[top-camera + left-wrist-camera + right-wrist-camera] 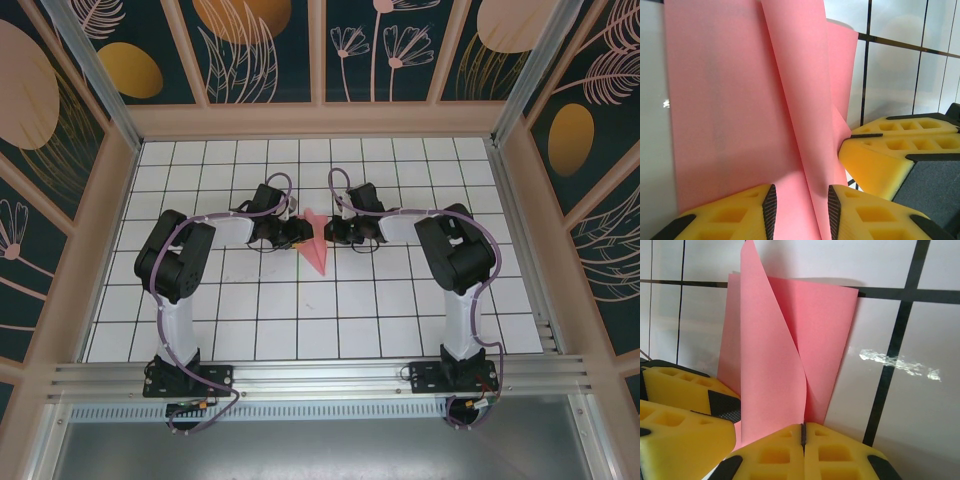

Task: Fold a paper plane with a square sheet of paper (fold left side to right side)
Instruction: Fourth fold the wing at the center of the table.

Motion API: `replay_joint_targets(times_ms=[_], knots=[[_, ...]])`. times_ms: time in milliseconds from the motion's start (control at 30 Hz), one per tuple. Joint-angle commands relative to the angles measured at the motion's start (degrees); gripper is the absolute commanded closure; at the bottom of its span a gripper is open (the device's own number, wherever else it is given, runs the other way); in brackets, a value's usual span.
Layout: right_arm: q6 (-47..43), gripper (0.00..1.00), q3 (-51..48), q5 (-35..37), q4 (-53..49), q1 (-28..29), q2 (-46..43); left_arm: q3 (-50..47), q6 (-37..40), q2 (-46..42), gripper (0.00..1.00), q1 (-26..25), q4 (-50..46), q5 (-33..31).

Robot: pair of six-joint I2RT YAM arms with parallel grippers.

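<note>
The salmon-pink sheet of paper [317, 250] lies mid-table, folded into a slim pointed shape with its tip toward the arms. Both grippers meet at it, the left gripper [298, 236] on its left and the right gripper [335, 234] on its right. In the left wrist view the paper [740, 100] has a flap standing up along a crease. That flap runs through the gap of my open left gripper [802, 210]. In the right wrist view my right gripper [803, 432] is shut on the foot of the raised paper flap [770, 365].
The white grid table [400, 320] is ringed by wooden walls [320, 120], with an aluminium rail [320, 378] at the near edge. The right gripper's yellow fingers [890, 160] sit just right of my left jaws. The left gripper's fingers [680, 437] crowd the right wrist view's lower left.
</note>
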Motion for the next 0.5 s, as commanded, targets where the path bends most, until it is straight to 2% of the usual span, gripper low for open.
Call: replay_joint_targets(times_ms=[0,467], knots=[[0.7,0.93,-1.2,0.9,-3.9,0.6,-1.8,-0.2,1.8,2.6,0.63,0.0,-2.9,-4.4],[0.6,0.92,-1.4,1.6,-4.0,0.6,-2.9,-0.5,1.8,2.6,0.63,0.0,-2.8,-4.4]])
